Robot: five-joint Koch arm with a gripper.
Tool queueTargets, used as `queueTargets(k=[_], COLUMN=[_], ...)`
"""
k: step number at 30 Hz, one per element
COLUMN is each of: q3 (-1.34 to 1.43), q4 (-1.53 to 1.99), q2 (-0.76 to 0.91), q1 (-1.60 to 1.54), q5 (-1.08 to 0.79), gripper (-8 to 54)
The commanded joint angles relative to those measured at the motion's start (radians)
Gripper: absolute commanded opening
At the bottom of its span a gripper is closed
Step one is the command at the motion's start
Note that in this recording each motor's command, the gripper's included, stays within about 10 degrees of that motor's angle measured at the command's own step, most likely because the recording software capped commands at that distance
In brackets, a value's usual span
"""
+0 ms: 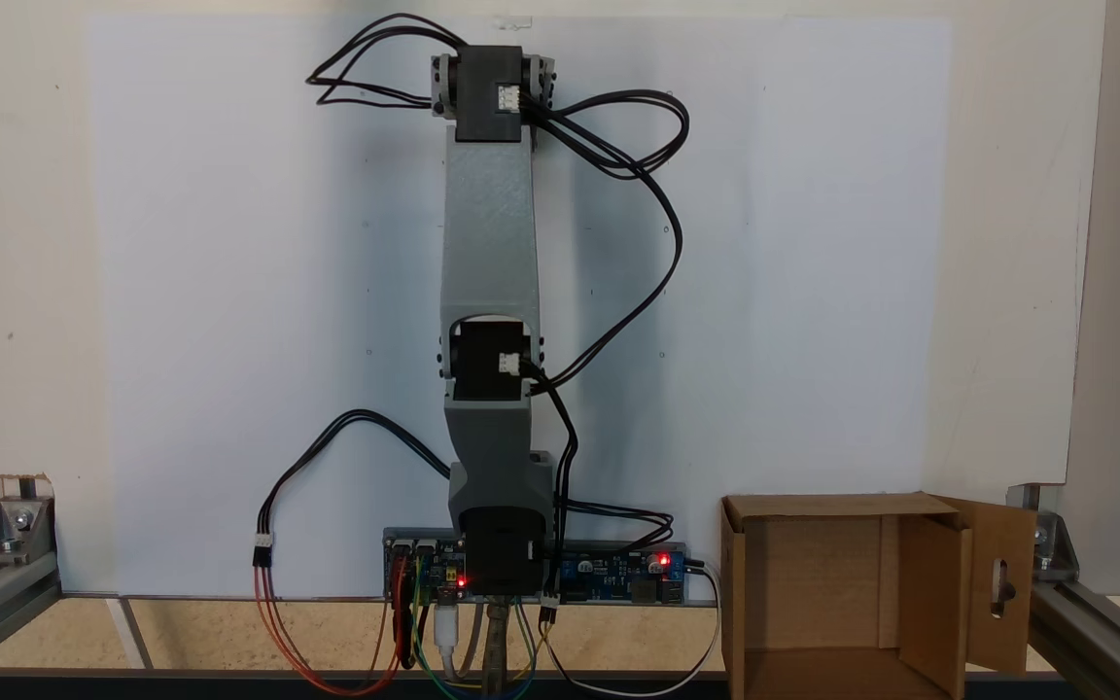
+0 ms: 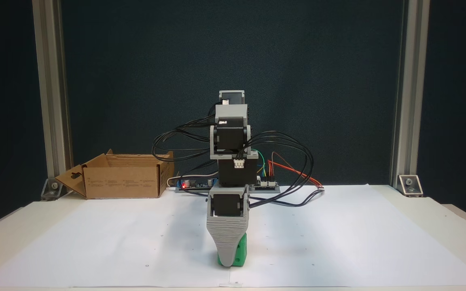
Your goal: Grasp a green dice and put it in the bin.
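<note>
Arm stretched across the table, bin off to one side of its base.

In a fixed view the hand [image 2: 229,258] stands on the paper sheet [image 2: 338,242], directly before the green dice [image 2: 240,252], touching it. The bin [image 2: 123,176] sits behind and left, beside the circuit board [image 2: 188,186]. In the other fixed view the bin [image 1: 813,583] lies right of the arm's base [image 1: 502,554].

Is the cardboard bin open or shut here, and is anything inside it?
Open. In both fixed views the bin has its flaps folded outward, and the part of its interior visible from above holds nothing.
</note>
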Motion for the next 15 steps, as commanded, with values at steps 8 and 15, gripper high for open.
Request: queueTargets(k=[8, 15], q3=[-0.063, -0.018], q4=[0.17, 0.233], q2=[0.233, 0.514], q1=[0.043, 0.048], q5=[0.023, 0.023], gripper=[11.5, 11.5])
